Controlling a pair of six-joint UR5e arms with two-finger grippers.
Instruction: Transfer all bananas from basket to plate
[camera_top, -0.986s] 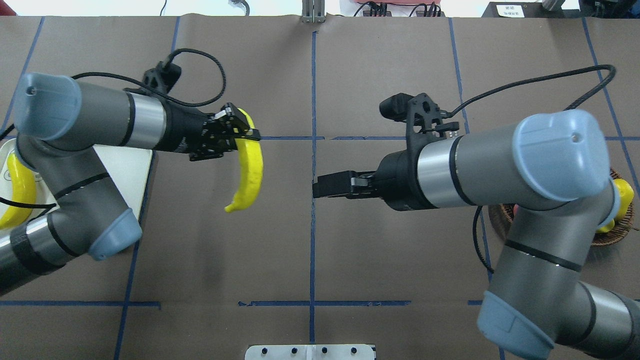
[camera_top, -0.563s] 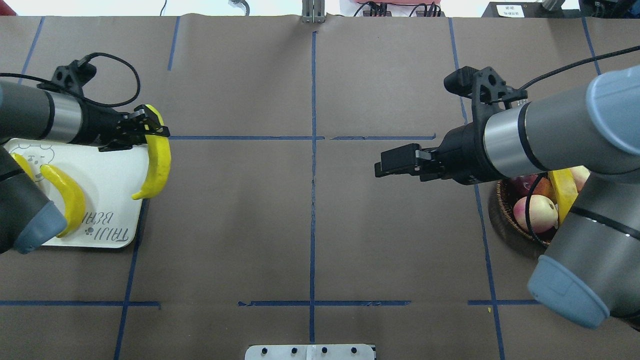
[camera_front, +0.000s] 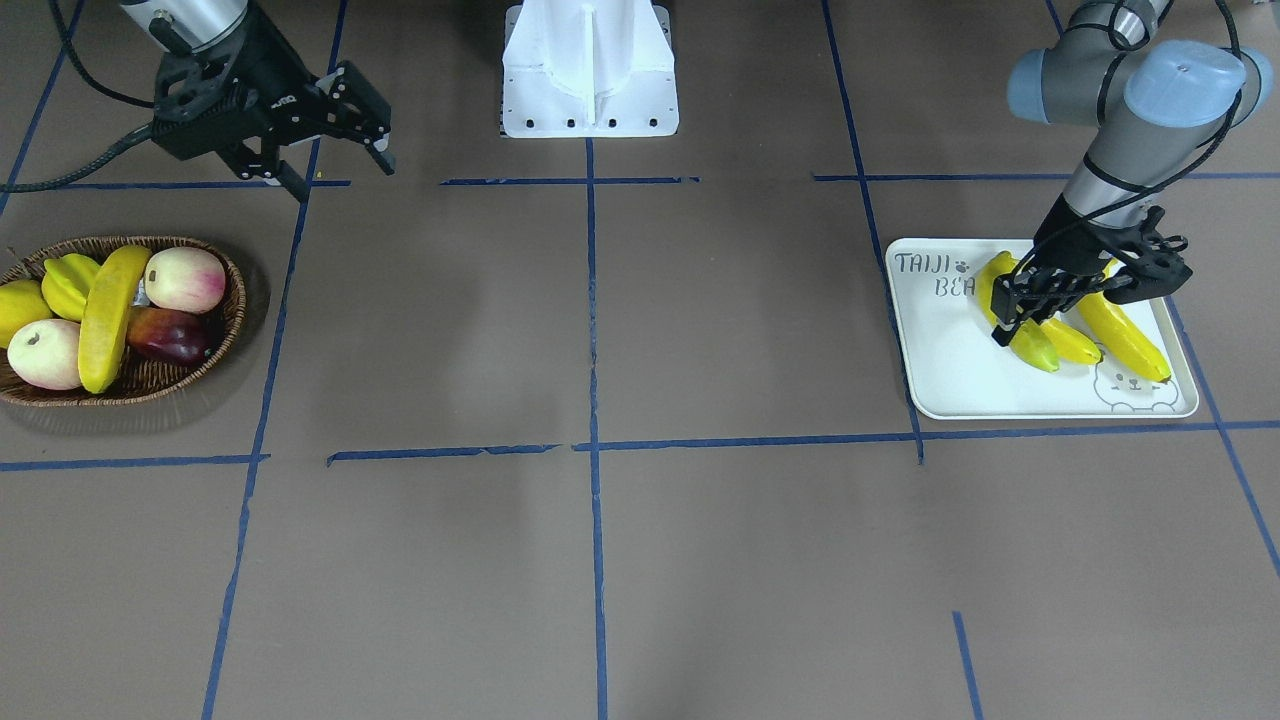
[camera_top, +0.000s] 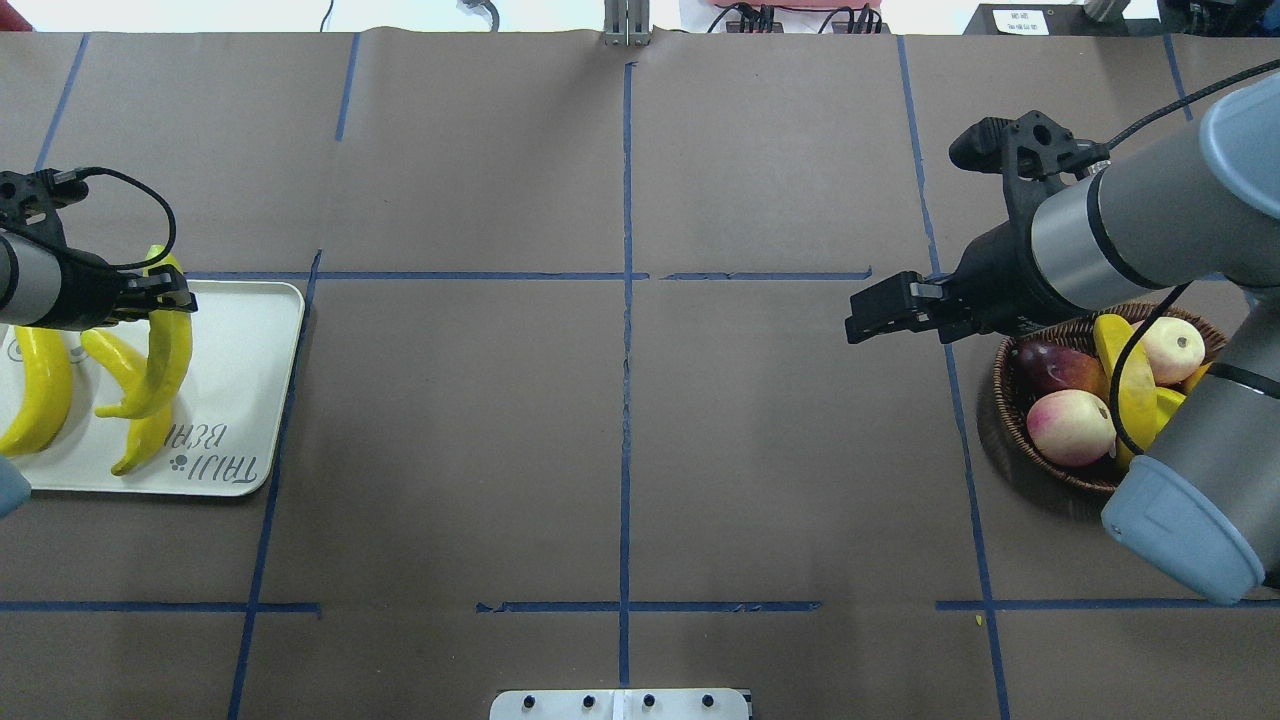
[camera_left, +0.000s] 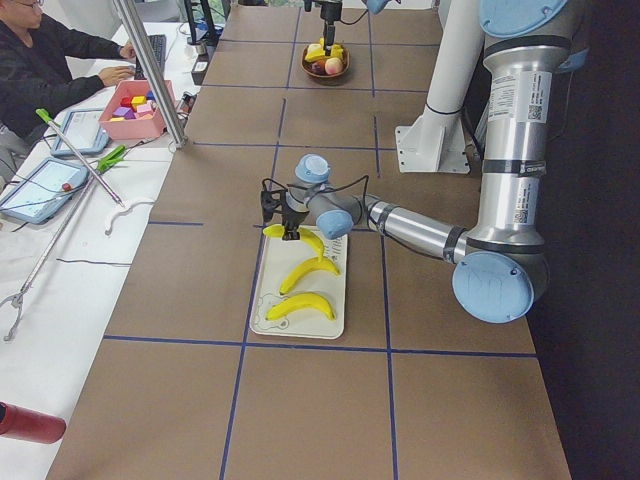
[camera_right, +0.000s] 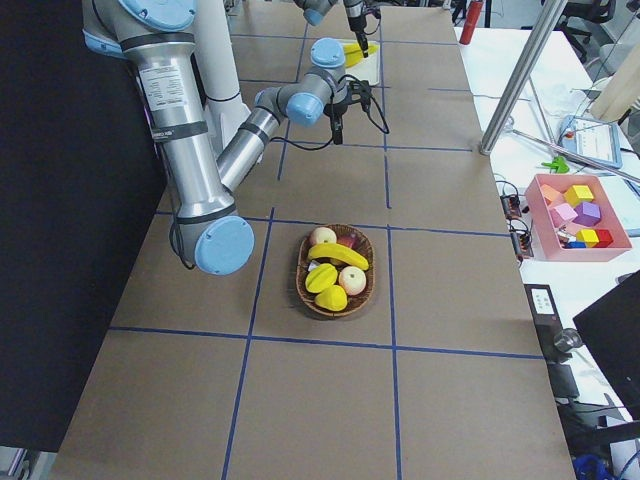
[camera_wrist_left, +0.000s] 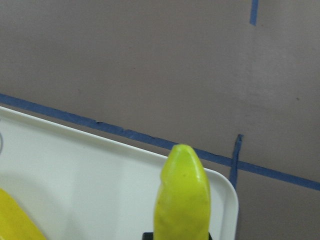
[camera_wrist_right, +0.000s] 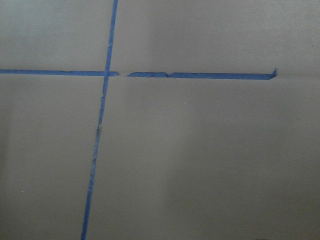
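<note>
Yellow banana (camera_top: 168, 350) hangs pinched in the left gripper (camera_top: 165, 292) over the plate (camera_top: 250, 340) for release, while the right gripper (camera_front: 344, 180) gapes empty.

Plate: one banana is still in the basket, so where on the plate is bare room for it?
The widest bare patch on the plate lies between the held banana and the rim facing the basket, beside the TAIJI BEAR print. The other half is crowded: two lying bananas and the left gripper.
</note>
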